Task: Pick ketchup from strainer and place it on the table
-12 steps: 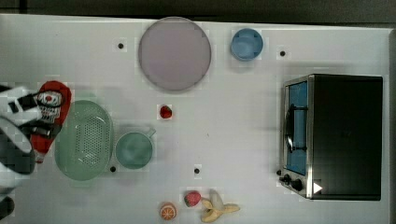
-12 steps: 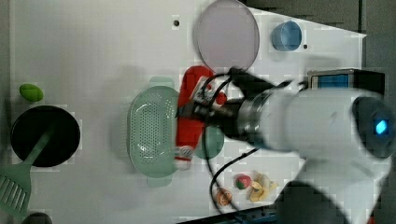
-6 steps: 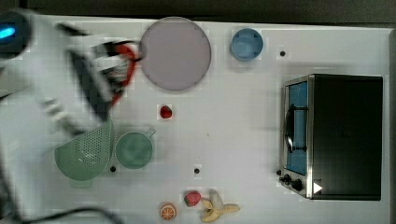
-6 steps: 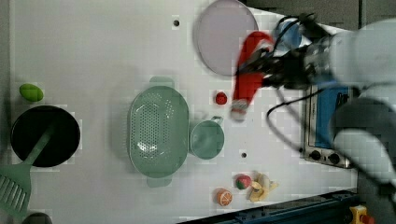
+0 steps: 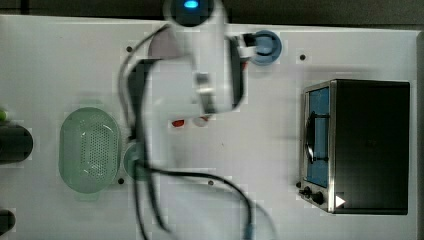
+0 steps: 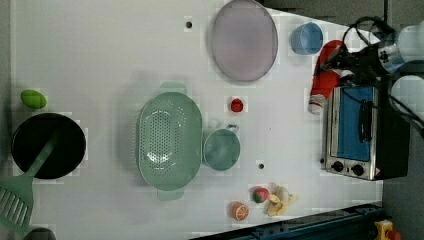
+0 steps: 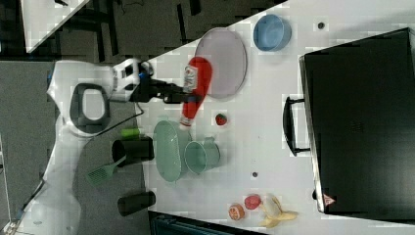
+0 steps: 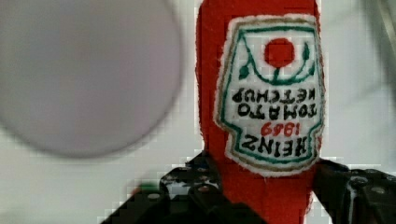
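Now the tool (image 8: 261, 196) is clamped on the ketchup (image 8: 259, 88), held above the worktop (image 6: 100, 60) away from the strainer (image 6: 169, 140), so it should come down over a bare spot, clear of the plate (image 6: 244, 40), before letting go.

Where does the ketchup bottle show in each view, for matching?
Top view: mostly under the arm.
Left view: ketchup between blue cup and oven, in the pincer.
Right view: over the plate's edge.
Wrist view: label upside down.
Shared landmark: grey plate.
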Tool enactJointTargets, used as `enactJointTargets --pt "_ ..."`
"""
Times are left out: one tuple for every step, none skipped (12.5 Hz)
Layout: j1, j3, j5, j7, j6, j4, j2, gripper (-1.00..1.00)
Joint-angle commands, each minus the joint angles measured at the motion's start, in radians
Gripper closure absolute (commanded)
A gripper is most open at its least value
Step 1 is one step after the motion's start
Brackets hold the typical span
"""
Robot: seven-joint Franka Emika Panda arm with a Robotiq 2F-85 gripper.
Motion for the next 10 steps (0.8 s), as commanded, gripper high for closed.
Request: enactJointTargets --pt "0.007 0.011 0.014 -0.145 0.002 -0.010 -0.038 -0.21" --pt "-0.003 0.008 0.014 -0.149 0.023 -0.040 -0.043 -0.21" --pt "-0.013 0.006 0.014 -0.150 0.062 -0.078 -0.050 -0.21" --pt "-0.022 0.006 0.014 -0.150 0.114 -0.120 -0.058 -0.21" --pt "-0.031 0.006 0.014 -0.150 0.168 -0.167 -0.065 -0.21" --pt "-0.040 0.006 0.016 -0.150 0.216 -0.215 -0.070 -0.21" --pt "-0.050 0.005 0.020 -0.150 0.265 -0.265 -0.072 -0.21" --pt "-0.062 0.004 0.026 -0.150 0.324 -0.317 -0.072 -0.21" --pt "-0.073 0.004 0.026 -0.150 0.396 -0.373 -0.072 -0.21" --pt "-0.084 0.003 0.026 -0.150 0.470 -0.431 -0.072 -0.21"
